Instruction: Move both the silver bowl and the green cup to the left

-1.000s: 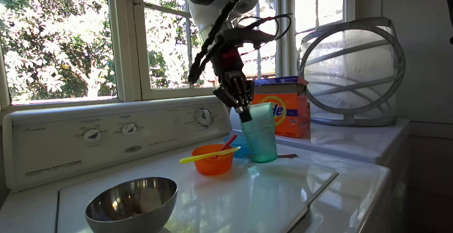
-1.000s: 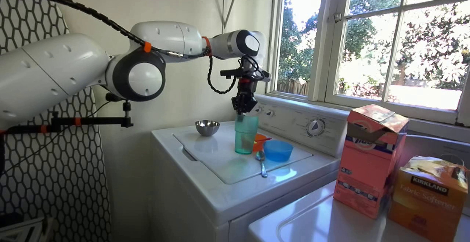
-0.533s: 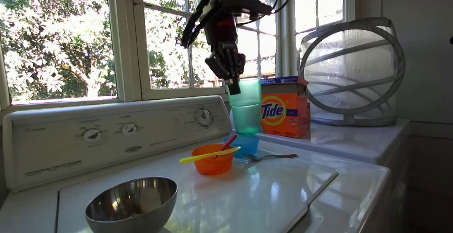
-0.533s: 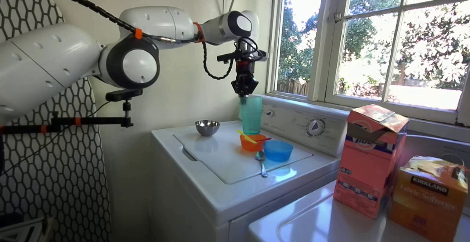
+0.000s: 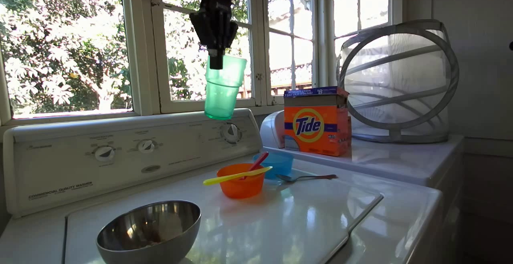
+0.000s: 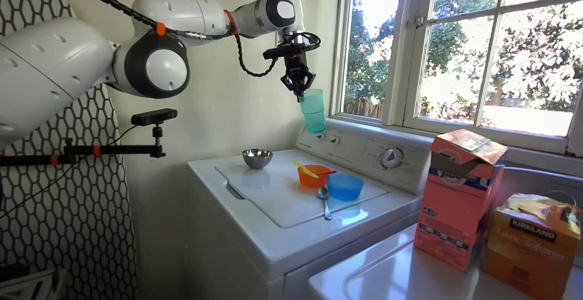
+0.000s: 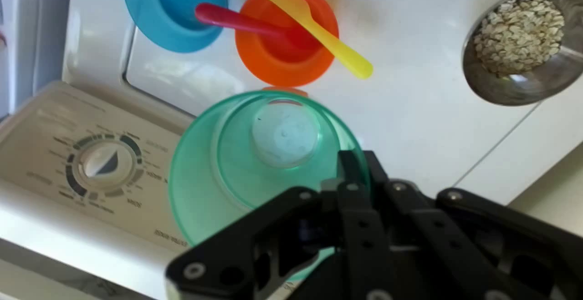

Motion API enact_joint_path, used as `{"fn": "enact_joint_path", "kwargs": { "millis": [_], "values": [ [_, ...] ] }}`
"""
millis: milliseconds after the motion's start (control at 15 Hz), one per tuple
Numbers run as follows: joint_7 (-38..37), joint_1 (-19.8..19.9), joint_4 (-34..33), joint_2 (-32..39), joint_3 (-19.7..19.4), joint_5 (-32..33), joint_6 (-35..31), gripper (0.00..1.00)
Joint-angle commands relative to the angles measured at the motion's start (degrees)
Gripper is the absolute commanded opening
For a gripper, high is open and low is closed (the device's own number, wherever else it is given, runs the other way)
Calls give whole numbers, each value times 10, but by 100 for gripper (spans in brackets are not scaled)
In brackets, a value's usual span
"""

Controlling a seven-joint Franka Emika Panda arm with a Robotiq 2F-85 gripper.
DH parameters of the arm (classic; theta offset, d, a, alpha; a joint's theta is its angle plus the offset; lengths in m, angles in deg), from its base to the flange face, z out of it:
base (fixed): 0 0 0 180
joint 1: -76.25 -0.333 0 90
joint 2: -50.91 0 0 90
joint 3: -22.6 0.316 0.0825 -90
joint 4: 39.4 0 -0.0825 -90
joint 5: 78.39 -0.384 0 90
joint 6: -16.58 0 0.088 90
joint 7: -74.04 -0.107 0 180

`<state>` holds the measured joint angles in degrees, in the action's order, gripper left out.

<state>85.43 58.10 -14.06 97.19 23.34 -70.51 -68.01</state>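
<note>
Aloft, the nearly closed gripper [image 7: 361, 159] pinches the green cup [image 5: 225, 89] by its rim, one jaw apparently inside.

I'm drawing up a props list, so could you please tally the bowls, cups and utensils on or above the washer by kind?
Bowls: 3 (silver bowl, orange bowl, blue bowl)
Cups: 1 (green cup, held by the pincer)
Utensils: 3 (yellow utensil, red utensil, spoon)
Total: 7
</note>
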Motion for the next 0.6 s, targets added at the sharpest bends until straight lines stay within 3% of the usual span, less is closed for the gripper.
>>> {"fn": "enact_joint_path", "kwargs": {
  "millis": [0, 67, 133, 533],
  "values": [
    [69, -5, 7, -8, 35, -24, -32, 1],
    [33, -7, 12, -10, 19, -7, -24, 1],
    [35, -9, 12, -10, 22, -8, -25, 5],
    [47, -8, 13, -10, 22, -6, -29, 1]
  ]
}}
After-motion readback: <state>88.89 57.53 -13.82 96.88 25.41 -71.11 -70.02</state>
